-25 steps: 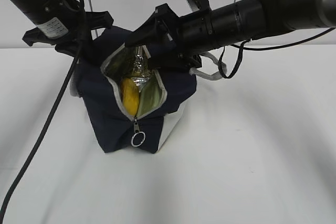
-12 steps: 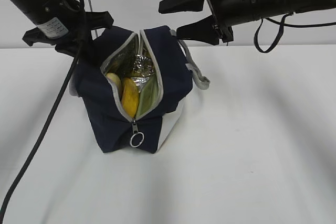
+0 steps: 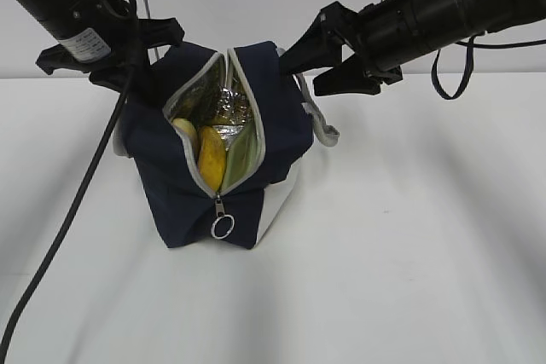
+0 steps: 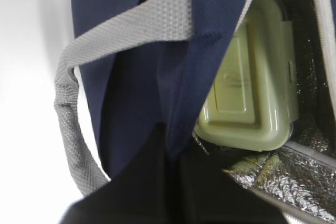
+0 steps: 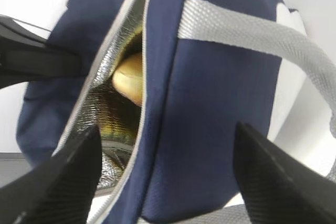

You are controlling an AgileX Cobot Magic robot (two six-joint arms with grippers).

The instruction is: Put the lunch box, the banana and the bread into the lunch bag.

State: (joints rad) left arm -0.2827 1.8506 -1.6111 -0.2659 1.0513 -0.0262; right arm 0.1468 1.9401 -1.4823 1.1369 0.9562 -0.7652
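The navy lunch bag (image 3: 179, 185) stands unzipped at the middle left. Inside show the yellow banana (image 3: 211, 159), a pale rounded piece that looks like the bread (image 3: 183, 130), and the lunch box's sage-green lid (image 3: 241, 158). My left gripper (image 3: 136, 70) is shut on the bag's left rim; in the left wrist view its dark fingers (image 4: 170, 150) pinch the navy fabric beside the lunch box (image 4: 252, 87). My right gripper (image 3: 299, 78) is open and empty, just right of the bag's top. In the right wrist view it (image 5: 167, 129) straddles the bag's right wall (image 5: 210, 103), and the bread (image 5: 130, 77) shows inside.
The bag's grey strap handle (image 3: 322, 121) hangs on its right side, under my right gripper. Another strap (image 4: 131, 24) loops over the left side. The ring pull (image 3: 223, 227) hangs at the zipper's near end. A black cable (image 3: 77, 202) trails down at the left.
My right gripper came out of the bag's opening, rose to the right, then dropped beside the bag's top. The pale piece now shows inside. The left gripper has not moved.
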